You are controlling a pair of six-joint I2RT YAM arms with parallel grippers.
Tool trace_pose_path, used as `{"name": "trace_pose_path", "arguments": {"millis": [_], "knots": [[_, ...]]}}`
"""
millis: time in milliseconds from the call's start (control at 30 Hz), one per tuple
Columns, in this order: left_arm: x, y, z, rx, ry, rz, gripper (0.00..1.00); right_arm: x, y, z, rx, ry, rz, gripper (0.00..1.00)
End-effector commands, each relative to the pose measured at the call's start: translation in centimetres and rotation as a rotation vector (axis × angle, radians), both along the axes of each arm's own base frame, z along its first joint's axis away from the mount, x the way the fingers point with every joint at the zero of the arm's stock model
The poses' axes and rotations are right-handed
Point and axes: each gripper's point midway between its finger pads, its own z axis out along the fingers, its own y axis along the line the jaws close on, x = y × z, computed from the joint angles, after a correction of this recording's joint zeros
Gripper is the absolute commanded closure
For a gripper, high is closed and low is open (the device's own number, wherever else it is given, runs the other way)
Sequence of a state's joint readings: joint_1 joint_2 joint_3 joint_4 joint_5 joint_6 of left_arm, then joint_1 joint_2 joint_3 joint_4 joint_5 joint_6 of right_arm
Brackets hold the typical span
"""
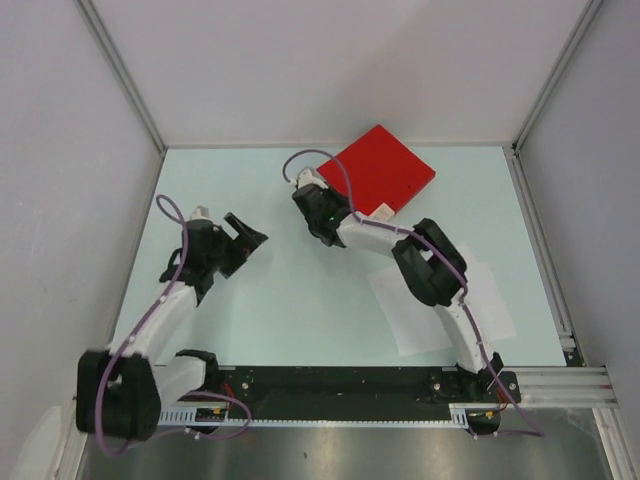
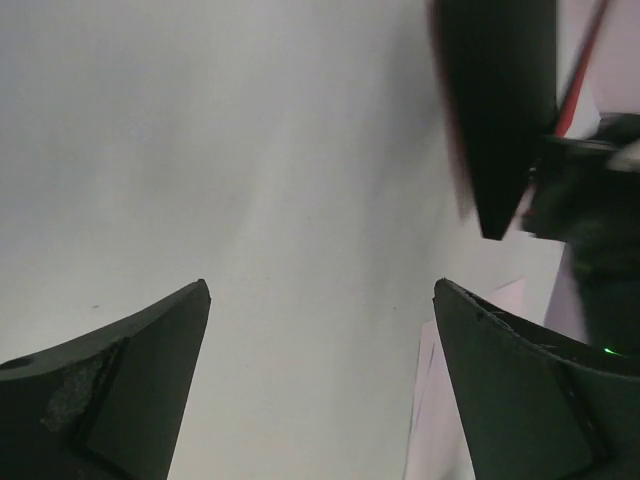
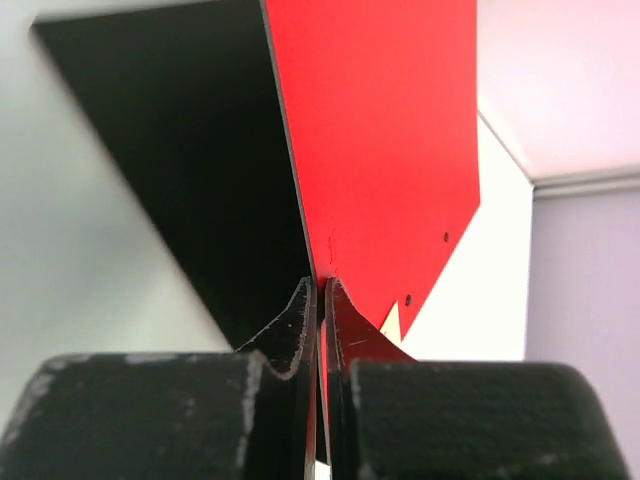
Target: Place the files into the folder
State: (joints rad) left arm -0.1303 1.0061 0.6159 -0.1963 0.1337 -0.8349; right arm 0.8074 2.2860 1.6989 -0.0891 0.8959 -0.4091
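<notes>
One pale-green table (image 1: 300, 310) (grey walls (image 1: 300, 70) around): right pincer (image 3: 320, 285) clamps folder (image 3: 400, 150) edge, left pincer (image 2: 322, 290) wide, empty.

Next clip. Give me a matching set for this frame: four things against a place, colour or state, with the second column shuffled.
Things:
1. left gripper
2. right gripper
3. folder
4. files

States:
A. white, lying flat on the table
B. open, holding nothing
C. shut on the folder's edge
D. bright red, toward the far side

Pairs: 1-B, 2-C, 3-D, 4-A
</notes>
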Motion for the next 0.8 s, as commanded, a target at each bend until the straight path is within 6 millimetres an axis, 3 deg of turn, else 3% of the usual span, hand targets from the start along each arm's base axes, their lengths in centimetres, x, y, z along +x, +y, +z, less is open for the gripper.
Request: {"name": "trace_pose_path", "arguments": {"millis": [0,133,200,233,333,400,500,533,567,767], "knots": [[3.8,-5.4,0.3,-0.334,-0.053,-0.125,0.00,-1.2,-0.1,7.6,0.369,-0.097,-0.067,1.00],[6.1,-9.6,-1.5,-0.352,0.022,-0.253,0.01,-3.1,-1.7,9.7,0.492,-0.083,-0.093,1.00],[7.3,-11.1,-1.2,-0.416,0.013,-0.267,0.00,-3.4,-2.5,10.2,0.568,-0.069,-0.109,1.00],[7.2,-12.2,-2.4,-0.430,0.048,-0.275,0.00,-3.9,-3.0,10.5,0.632,-0.065,-0.125,1.00],[7.9,-14.8,-2.2,-0.494,0.020,-0.305,0.00,-4.3,-3.5,10.8,0.709,-0.048,-0.123,1.00],[8.1,-16.6,-0.9,-0.510,-0.038,-0.325,0.01,-4.6,-3.9,10.9,0.718,-0.041,-0.127,1.00],[9.1,-18.4,-1.1,-0.452,-0.028,-0.310,0.00,-5.2,-4.3,11.0,0.752,-0.042,-0.131,1.00],[9.3,-18.6,-2.7,-0.423,0.027,-0.291,0.00,-5.4,-4.3,11.3,0.778,-0.046,-0.134,1.00],[10.5,-19.4,-2.1,-0.419,0.017,-0.292,0.00,-5.7,-4.5,11.7,0.797,-0.047,-0.129,1.00],[14.3,-21.7,-5.5,-0.399,0.096,-0.247,0.07,-7.3,-5.7,13.0,0.895,-0.074,-0.146,1.00]]}}
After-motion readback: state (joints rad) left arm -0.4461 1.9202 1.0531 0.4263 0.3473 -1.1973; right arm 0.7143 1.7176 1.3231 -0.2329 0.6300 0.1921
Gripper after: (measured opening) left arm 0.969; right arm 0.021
